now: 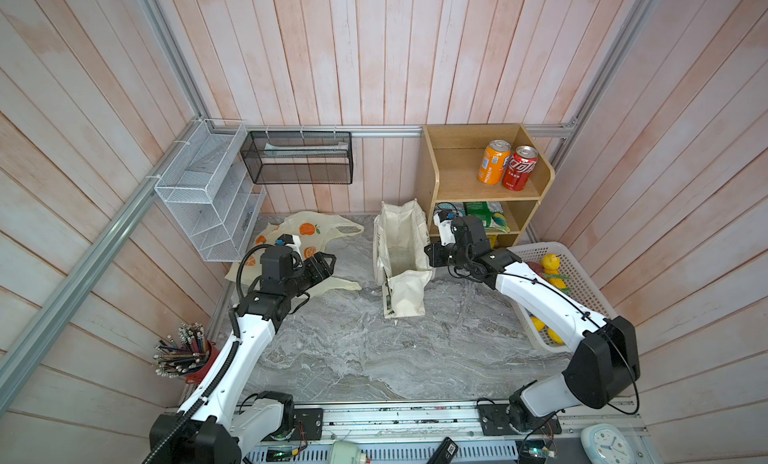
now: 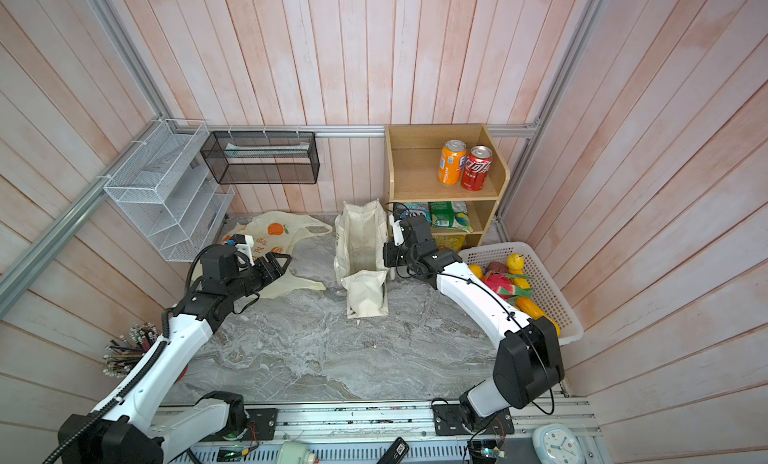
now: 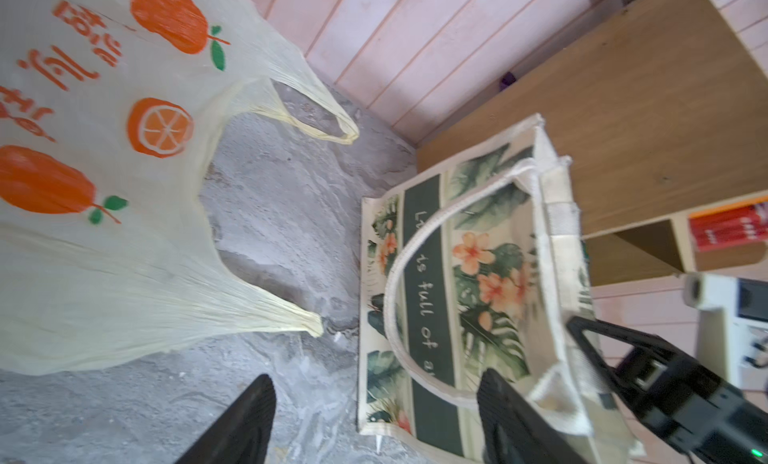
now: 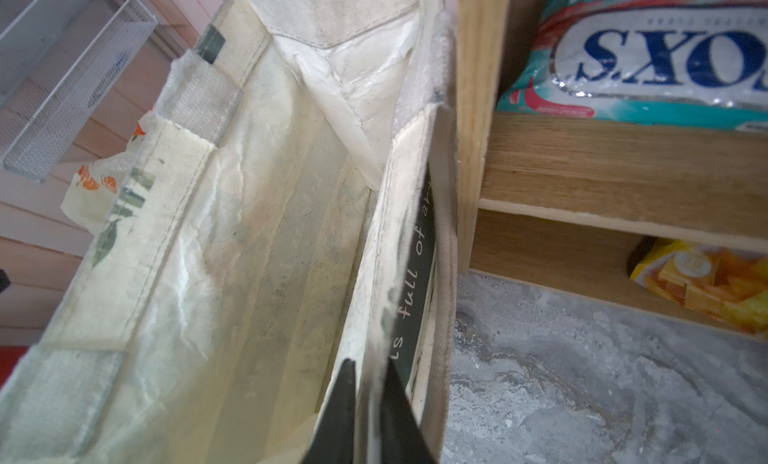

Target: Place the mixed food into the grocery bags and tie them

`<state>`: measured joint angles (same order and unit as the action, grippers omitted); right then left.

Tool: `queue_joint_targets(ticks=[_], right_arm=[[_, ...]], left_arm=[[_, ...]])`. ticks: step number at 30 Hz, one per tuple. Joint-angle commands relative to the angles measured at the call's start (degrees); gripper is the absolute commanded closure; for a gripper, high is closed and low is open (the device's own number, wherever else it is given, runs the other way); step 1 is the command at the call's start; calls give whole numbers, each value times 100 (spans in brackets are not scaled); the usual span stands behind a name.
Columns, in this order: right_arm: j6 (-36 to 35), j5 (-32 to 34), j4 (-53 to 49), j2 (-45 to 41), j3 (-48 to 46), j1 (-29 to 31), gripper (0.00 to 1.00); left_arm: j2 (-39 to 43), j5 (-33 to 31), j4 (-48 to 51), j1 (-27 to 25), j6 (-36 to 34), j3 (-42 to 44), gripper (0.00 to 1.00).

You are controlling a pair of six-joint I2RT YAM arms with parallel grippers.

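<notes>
R gripper (image 4: 370, 364) is pinched on the right-hand wall of the canvas tote (image 1: 405, 299), one finger inside and one outside, just below the rim. L gripper (image 3: 376, 376) is spread wide and holding nothing. It hangs over the table between the plastic bag (image 1: 309, 229) and the tote.

Step in hand, imo: brace the tote mouth open for loading.
- Keep my pinch low-force and pull slightly outward only. The fabric is floppy, so a hard tug prob tips it.
- Not much room on that side, since the wall sits just beside the wooden shelf (image 1: 457, 179).
- The near end panel looks folded in, so L should push it out or take the opposite rim.

Tote stands upright, mouth up, long axis running back wall to front. It sits mid-table and looks empty inside. The plastic bag lies flat at back left, handles pointing toward the tote.

No food bagged yet. Cola can (image 1: 519, 168) is on the top shelf, green packet (image 2: 449, 214) on the shelf below, toy fruits (image 2: 515, 262) in the white basket (image 1: 536, 246) on the right.
</notes>
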<state>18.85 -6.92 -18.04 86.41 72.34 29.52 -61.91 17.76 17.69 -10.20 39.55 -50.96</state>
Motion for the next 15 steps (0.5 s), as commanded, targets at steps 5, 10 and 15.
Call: queue_joint_targets(ticks=[5, 10, 15], right_arm=[[-98, -180, -400, -381, 158, 375, 100], [96, -5, -462, -782, -36, 605, 100], [343, 88, -415, -1238, -339, 664, 100]], left_arm=[[-616, -181, 16, -1079, 300, -1030, 21], [-1102, -625, 101, -1569, 237, -1435, 21], [-1157, -1013, 68, -1897, 307, -1334, 21]])
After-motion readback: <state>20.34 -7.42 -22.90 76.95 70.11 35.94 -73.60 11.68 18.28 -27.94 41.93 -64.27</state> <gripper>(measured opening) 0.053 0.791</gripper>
